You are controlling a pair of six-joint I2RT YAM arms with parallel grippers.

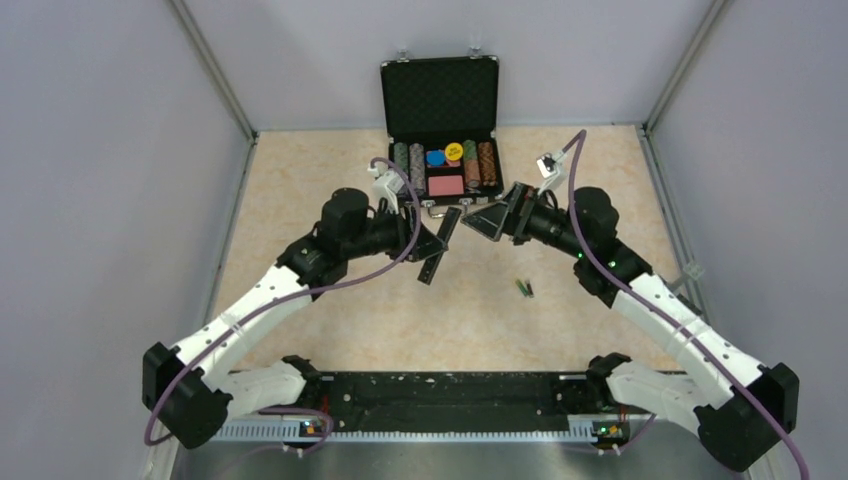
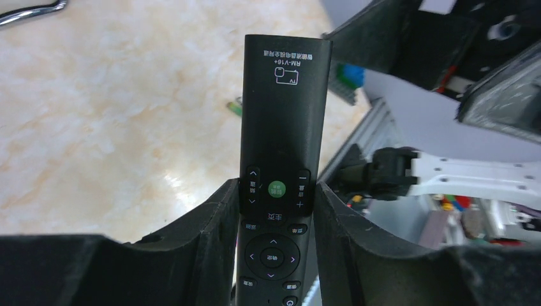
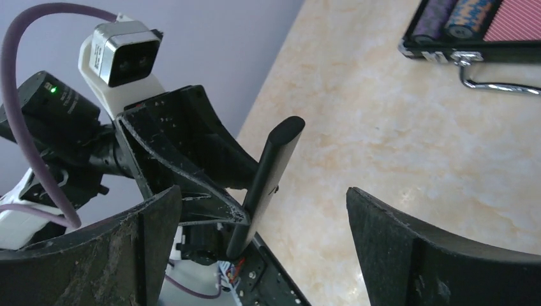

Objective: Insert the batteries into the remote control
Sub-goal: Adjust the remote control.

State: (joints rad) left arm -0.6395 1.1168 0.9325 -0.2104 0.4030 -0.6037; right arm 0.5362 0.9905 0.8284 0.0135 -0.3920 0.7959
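My left gripper [image 1: 428, 240] is shut on the remote control [image 1: 433, 266] and holds it above the table, tilted, long axis lying across the fingers. In the left wrist view the remote [image 2: 285, 108] shows its button face, clamped at mid-length by the gripper [image 2: 275, 199]. My right gripper [image 1: 478, 222] is open and empty, close to the remote's far end and facing it. In the right wrist view the remote [image 3: 271, 172] is seen edge-on between the spread fingers [image 3: 153, 223], not touched. Two green batteries [image 1: 523, 289] lie on the table, below the right gripper; one shows in the left wrist view [image 2: 235, 107].
An open black case of coloured chips [image 1: 441, 140] stands at the back centre, just behind both grippers; its edge and metal handle [image 3: 497, 86] show in the right wrist view. Grey walls close in the table on three sides.
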